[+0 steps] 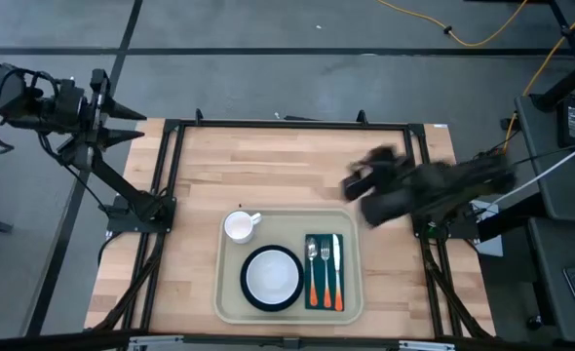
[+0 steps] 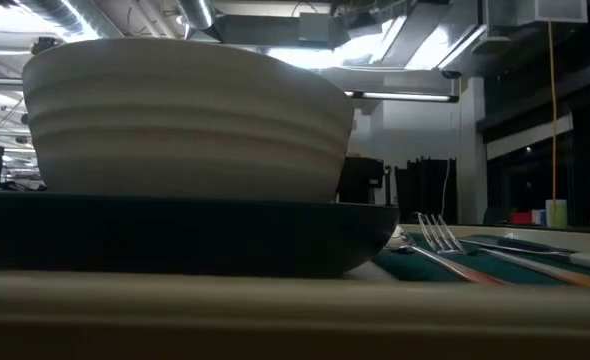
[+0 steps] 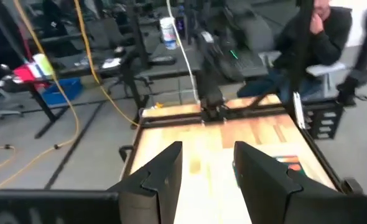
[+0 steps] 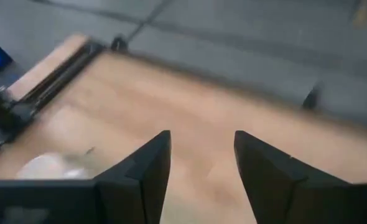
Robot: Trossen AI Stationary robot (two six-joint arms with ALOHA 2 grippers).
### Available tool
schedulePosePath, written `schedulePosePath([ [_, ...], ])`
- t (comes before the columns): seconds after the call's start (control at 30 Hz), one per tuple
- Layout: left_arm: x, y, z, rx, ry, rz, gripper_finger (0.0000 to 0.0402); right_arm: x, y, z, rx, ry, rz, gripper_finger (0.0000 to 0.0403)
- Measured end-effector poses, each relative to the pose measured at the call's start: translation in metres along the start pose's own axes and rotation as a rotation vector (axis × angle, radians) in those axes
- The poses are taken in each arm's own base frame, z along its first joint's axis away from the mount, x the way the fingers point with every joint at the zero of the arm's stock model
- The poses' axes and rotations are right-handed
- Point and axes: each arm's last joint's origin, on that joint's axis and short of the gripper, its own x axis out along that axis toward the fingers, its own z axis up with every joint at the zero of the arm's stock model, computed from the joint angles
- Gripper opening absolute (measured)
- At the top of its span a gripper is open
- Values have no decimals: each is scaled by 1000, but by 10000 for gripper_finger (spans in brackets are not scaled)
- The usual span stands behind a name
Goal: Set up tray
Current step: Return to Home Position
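Note:
The beige tray (image 1: pixel 289 304) lies on the near middle of the wooden table. On it stand a white mug (image 1: pixel 239 226) at its far left corner, a white bowl (image 1: pixel 271 276) on a dark plate (image 2: pixel 175 235), and a dark green napkin (image 1: pixel 324 273) bearing a knife, a fork and a spoon with orange handles (image 1: pixel 325 283). My right gripper (image 1: pixel 351 187) hovers open and blurred above the table, just beyond the tray's far right corner. My left gripper (image 1: pixel 136 117) waits open off the table's far left corner.
A black metal frame (image 1: pixel 287 125) borders the table. Bare wood lies between the tray and the far edge. A person (image 3: pixel 314 31) sits beyond the table's right side in the left wrist view. Yellow cables (image 1: pixel 463 34) run across the floor beyond the far edge.

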Motion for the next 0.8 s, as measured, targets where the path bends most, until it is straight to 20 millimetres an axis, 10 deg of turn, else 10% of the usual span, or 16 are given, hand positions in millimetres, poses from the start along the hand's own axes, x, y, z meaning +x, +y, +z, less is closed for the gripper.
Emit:
schedulePosePath([
  [0.37, 20, -18, -8, -15, 91, -64, 141, -45, -168, 81, -268, -290, 236, 183],
  [0.6, 44, -31, -32, -202, 73, 71, 141, -59, -239, 42, -313, -526, 547, 183],
  [0.8, 75, -51, -81, -376, -29, 98, 141, -19, -257, -18, -86, -384, 621, 177],
])
